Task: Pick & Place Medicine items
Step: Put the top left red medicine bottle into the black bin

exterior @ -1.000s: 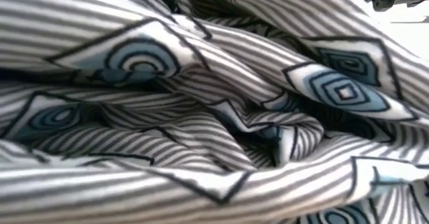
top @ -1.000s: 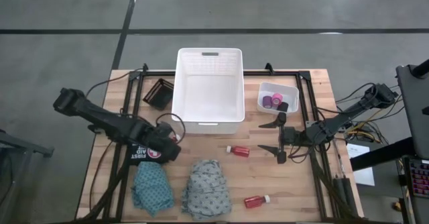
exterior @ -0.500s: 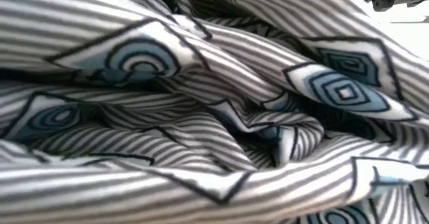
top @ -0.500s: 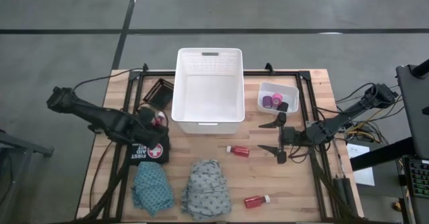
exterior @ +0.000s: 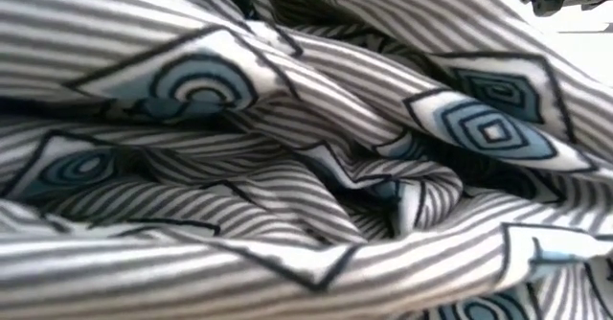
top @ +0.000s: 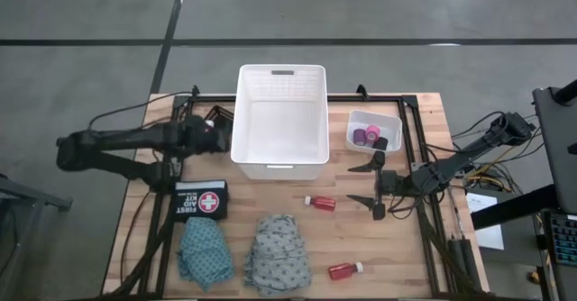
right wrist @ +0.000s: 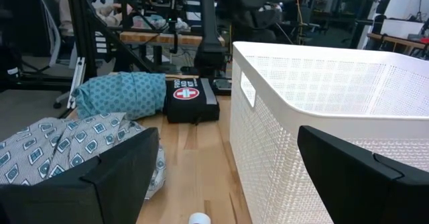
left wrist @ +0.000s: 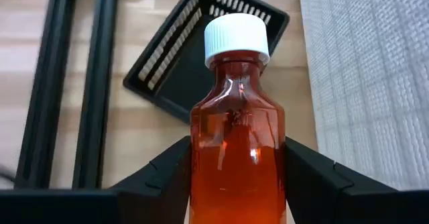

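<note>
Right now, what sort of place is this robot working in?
Probably a robotics lab or workshop. The wooden table with its black frame stands on a bare concrete floor. Behind it the right wrist view shows benches crowded with equipment and stands.

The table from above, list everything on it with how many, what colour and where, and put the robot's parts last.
White plastic mesh basket: one, back centre, empty.
Small clear tub: one, right of the basket, holding purple, pink and black rolls.
Black slotted tray: one, left of the basket.
Black first aid pouch: one, front left.
Teal patterned cloth: one, front left edge.
Grey patterned cloth: one, front centre.
Red bottles with white caps: three; two lying on the wood, one held.
Left gripper: shut on the third bottle, beside the basket.
Right gripper: open, waiting at right.
</note>
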Controlling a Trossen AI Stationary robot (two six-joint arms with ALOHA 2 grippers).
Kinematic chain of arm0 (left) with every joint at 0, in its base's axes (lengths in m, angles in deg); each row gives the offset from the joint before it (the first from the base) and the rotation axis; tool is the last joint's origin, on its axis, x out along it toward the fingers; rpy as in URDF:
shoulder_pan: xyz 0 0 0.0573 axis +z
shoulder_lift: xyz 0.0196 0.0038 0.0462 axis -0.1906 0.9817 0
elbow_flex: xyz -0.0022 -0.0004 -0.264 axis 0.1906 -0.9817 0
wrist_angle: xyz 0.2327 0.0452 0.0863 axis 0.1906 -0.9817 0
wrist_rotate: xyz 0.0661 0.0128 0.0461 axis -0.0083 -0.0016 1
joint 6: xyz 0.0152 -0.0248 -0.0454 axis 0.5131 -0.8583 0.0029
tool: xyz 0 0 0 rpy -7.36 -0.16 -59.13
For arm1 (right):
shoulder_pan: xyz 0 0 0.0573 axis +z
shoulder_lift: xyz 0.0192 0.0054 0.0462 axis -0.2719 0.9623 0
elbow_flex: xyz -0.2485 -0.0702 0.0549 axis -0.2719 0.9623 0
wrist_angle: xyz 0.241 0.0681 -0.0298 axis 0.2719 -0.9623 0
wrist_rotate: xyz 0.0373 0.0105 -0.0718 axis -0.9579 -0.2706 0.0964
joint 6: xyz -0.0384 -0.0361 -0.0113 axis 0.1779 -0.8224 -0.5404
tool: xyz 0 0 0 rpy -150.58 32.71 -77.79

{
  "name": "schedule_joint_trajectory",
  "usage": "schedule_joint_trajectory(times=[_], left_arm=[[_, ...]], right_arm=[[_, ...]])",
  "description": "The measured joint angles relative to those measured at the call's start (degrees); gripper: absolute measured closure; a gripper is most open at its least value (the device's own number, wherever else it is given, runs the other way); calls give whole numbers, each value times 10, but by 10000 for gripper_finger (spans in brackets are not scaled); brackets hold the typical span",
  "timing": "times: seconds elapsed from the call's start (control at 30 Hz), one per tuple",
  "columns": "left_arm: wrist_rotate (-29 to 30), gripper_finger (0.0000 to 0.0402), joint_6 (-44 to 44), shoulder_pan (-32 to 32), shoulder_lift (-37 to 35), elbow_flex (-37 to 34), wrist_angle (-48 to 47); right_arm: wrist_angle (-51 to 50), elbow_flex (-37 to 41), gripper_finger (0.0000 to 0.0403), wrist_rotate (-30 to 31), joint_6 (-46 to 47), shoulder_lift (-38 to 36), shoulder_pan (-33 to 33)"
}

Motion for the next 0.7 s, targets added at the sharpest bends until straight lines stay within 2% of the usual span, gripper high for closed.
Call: schedule_joint_trajectory(times=[0.1,0.17,0.33,0.53,0.7], left_arm=[[-30,204,136,62,0,-11,81],[-43,204,187,95,0,-24,125],[-54,204,235,164,0,-60,193],[-119,204,375,221,0,-102,264],[-124,203,388,245,0,-130,288]], right_arm=[[0,0,48,0,0,0,0],[0,0,48,0,0,0,0],[0,0,48,0,0,0,0],[0,0,48,0,0,0,0],[0,0,48,0,0,0,0]])
